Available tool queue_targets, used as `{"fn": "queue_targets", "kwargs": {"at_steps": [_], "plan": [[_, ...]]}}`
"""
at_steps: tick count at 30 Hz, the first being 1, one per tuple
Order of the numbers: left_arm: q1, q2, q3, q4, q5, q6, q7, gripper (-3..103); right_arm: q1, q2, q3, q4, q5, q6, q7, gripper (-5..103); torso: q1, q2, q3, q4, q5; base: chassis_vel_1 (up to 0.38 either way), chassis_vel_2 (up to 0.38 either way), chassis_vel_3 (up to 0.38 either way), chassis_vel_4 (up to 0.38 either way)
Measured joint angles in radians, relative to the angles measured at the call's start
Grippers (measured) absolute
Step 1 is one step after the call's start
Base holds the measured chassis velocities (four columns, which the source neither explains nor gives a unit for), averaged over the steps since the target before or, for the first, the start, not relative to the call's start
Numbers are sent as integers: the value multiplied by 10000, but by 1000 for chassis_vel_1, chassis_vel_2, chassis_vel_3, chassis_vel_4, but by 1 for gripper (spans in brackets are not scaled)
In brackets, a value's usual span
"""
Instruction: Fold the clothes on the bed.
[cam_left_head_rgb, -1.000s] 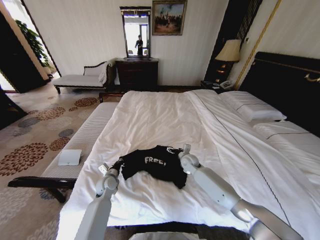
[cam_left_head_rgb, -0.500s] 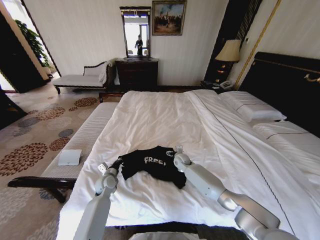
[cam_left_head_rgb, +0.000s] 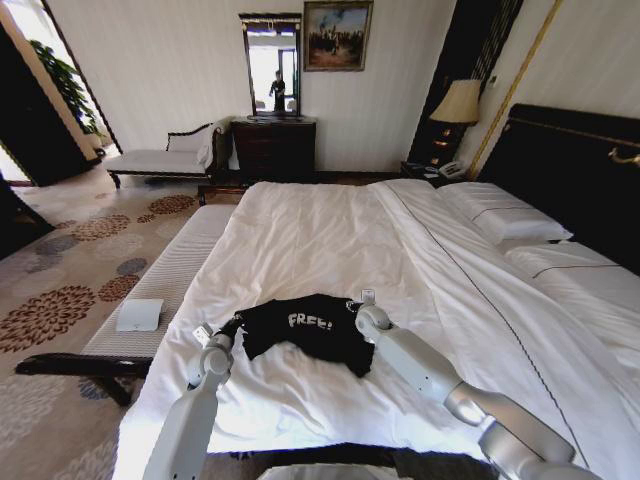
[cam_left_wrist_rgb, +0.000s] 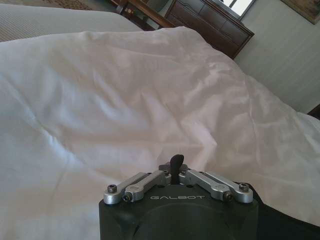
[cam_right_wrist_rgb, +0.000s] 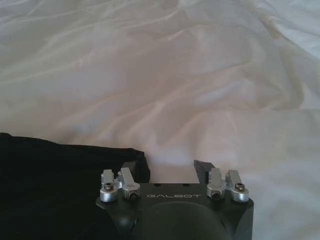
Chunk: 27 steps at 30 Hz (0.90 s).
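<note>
The black T-shirt (cam_left_head_rgb: 305, 332) lies bunched near the foot of the bed (cam_left_head_rgb: 330, 240). My left gripper (cam_left_wrist_rgb: 175, 165) is pinched together at one sleeve; my right gripper (cam_right_wrist_rgb: 171, 169) stands apart at the other edge — I should seat fabric fully before clamping.

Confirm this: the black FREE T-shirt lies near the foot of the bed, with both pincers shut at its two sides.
One thing is wrong: the right pincer is open, its fingers spread beside the black FREE T-shirt, as the right wrist view shows. The left pincer is shut, seen in the left wrist view. The shirt does lie near the foot of the bed.
</note>
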Motion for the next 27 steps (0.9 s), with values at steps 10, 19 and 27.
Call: {"fn": "queue_targets", "kwargs": {"at_steps": [10, 19, 27], "plan": [[-4, 90, -35, 84, -15, 6, 62, 1, 149, 329, 10, -225, 463, 163, -549, 34, 0, 1, 0, 0, -1, 0, 0, 0, 0], [-38, 169, -84, 94, -60, 8, 72, 1, 281, 301, -1, -621, 296, 530, -1299, 3, 0, 0, 0, 2, 0, 0, 0, 0, 0], [-16, 177, -148, -103, -162, -9, 57, 1, 156, 12, 69, -434, 36, 906, -1624, 1, 0, 0, 0, 3, 2, 0, 0, 0, 0]]}}
